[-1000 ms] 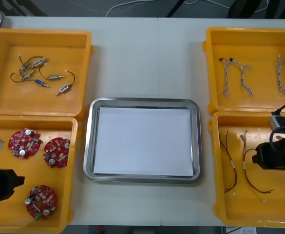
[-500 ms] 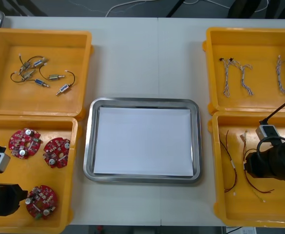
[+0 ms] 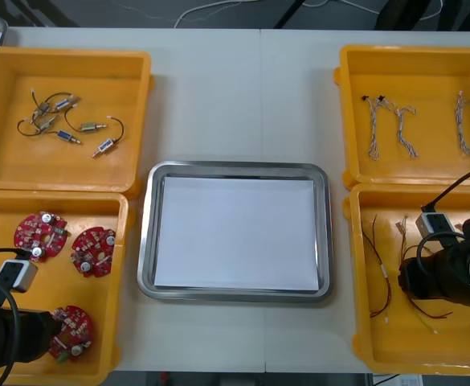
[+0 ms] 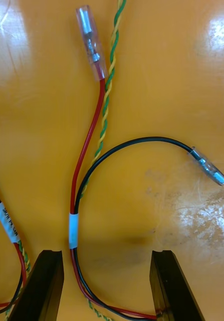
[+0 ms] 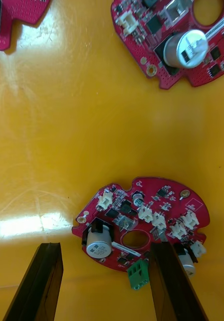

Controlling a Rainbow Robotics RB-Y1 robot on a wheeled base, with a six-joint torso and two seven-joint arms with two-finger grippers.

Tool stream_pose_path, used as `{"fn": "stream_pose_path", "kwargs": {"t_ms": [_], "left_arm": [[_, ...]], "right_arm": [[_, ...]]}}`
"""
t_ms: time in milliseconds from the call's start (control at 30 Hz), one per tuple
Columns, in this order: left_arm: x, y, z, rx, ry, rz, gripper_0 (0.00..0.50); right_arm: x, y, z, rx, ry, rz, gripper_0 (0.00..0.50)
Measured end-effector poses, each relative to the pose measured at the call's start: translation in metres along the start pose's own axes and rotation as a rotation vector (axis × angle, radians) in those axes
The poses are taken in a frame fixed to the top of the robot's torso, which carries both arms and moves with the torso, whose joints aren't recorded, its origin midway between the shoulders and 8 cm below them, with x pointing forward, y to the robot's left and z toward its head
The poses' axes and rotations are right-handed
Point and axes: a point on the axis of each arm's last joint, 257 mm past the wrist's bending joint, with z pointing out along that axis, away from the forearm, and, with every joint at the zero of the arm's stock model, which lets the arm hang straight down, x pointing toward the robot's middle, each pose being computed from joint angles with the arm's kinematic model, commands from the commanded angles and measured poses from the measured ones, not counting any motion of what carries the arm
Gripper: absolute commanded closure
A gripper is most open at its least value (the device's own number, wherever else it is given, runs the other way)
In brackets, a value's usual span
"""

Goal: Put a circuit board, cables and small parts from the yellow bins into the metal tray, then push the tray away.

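Our left gripper (image 5: 104,247) stands spread wide over the near-left yellow bin (image 3: 66,289) beside the metal tray (image 3: 146,241). Its fingers straddle a round red circuit board (image 5: 142,220). One finger (image 5: 167,281) overlaps the board's edge by a green terminal block, and the other stands off over bare bin floor. We grip nothing. The board carries silver capacitors and white connectors. Our right gripper (image 4: 107,253), in the near-right yellow bin (image 3: 427,346) on the tray's other side, is likewise spread, with a red and black cable (image 4: 79,170) with a white label running between its fingers. Since a second ago both arms have slid toward the tray's near edge, and the left has reached this board.
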Motion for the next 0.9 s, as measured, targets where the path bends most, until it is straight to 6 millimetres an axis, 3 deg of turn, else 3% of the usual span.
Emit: {"fn": "stream_pose_path", "kwargs": {"t_ms": [500,833,867,900], "left_arm": [[0.013,0.009,0.012,-0.026,0.032,-0.007,0.000],[0.018,0.003,0.020,-0.018,0.037,0.005,0.000],[0.018,0.003,0.020,-0.018,0.038,0.006,0.000],[0.018,0.003,0.021,-0.018,0.039,0.006,0.000]], "right_arm": [[-0.001,0.013,0.010,-0.017,-0.017,0.005,0.000],[-0.004,0.014,0.014,-0.026,-0.031,0.017,0.000],[-0.005,0.014,0.014,-0.026,-0.032,0.017,0.018],[-0.005,0.014,0.014,-0.026,-0.032,0.017,0.067]]}}
